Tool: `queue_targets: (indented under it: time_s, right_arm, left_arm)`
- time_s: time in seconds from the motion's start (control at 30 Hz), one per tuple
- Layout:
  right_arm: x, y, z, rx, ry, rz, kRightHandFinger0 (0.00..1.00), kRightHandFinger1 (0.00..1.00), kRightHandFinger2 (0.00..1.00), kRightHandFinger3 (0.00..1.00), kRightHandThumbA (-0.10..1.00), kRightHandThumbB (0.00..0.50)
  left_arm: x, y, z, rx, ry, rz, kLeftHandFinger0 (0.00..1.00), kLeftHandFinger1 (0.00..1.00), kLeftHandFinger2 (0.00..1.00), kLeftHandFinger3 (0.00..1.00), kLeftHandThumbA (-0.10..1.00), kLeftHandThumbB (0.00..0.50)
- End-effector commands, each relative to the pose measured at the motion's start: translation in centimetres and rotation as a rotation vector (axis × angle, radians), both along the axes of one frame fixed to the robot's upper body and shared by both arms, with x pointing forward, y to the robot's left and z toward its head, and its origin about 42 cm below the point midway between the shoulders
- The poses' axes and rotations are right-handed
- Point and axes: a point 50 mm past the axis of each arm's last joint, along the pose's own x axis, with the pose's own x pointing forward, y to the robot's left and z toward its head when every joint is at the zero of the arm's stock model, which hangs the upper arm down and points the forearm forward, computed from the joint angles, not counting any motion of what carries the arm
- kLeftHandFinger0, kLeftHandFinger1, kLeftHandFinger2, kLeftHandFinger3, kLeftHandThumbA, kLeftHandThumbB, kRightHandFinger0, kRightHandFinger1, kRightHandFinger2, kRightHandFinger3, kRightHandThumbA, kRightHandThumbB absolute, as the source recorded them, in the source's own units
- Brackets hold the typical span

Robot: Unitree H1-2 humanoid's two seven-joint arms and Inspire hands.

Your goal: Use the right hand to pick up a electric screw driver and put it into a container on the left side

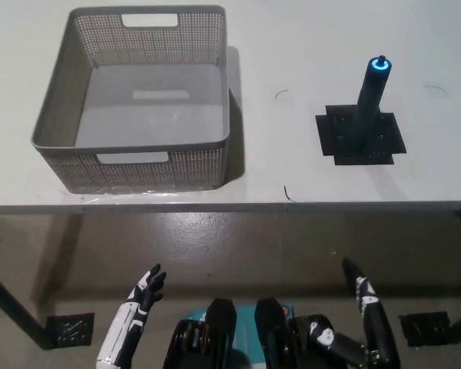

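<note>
White table [292, 46], grey floor below. Driver [371, 96] upright on black mat [361, 138], well right of empty basket [138, 100]. Likely stiff, top-heavy, smooth; I'd grasp mid-barrel. My right hand [365, 304] and left hand [146, 292] low, open, holding nothing.

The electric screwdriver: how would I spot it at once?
Look at the white table, right of the grey basket. On a black square mat the electric screwdriver stands upright, a dark stick. Only it has a glowing blue ring on top.
</note>
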Motion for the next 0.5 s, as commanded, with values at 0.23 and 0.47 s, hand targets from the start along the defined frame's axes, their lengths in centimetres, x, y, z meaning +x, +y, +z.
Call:
queue_targets:
  time_s: [0.23, 0.47]
  right_arm:
    - [0.7, -1.5, 8.5, 0.041, -0.400, -0.142, 1.00, 1.00, 1.00, 1.00, 1.00, 0.302]
    - [3.3, -2.7, 12.1, 0.086, -0.519, -0.157, 1.00, 1.00, 1.00, 1.00, 1.00, 0.300]
  left_arm:
    - [0.3, 0.5, 0.7, -0.008, -0.058, -0.025, 1.00, 1.00, 1.00, 1.00, 1.00, 0.291]
    - [0.1, 0.5, 0.4, -0.003, -0.049, -0.025, 1.00, 1.00, 1.00, 1.00, 1.00, 0.280]
